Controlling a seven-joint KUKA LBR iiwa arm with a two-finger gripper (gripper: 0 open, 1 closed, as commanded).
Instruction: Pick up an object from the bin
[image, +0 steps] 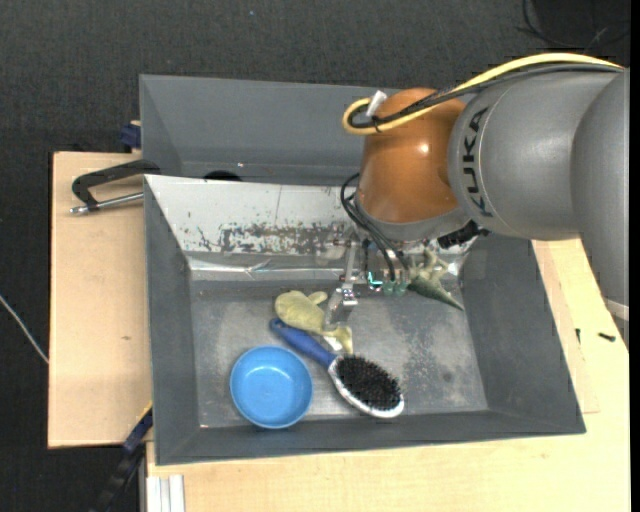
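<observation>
End effector is low inside the grey metal bin, about mid-width and close to the back wall, directly under the arm's orange wrist cover. Can't tell whether it's spread or pressed together, because the cover and cabling block the view.

Nearest item is the pale yellow soft lumpy object, lying on the bin floor just left of and below the end effector. A metal part of the end effector overlaps the object's right edge in this view, but I can't confirm contact.

Just right of the end effector there's a grey-green toy animal figure with a pointed tail. It lies on the floor toward the back right, and I can't tell whether the two touch.

Toward the front:
- Hairbrush with blue handle and white oval head with black bristles lies diagonally. Its handle end meets the yellow object and its head points toward the front wall.
- Round blue plastic bowl sits upright, opening up, at front left, just beside the brush handle.
</observation>
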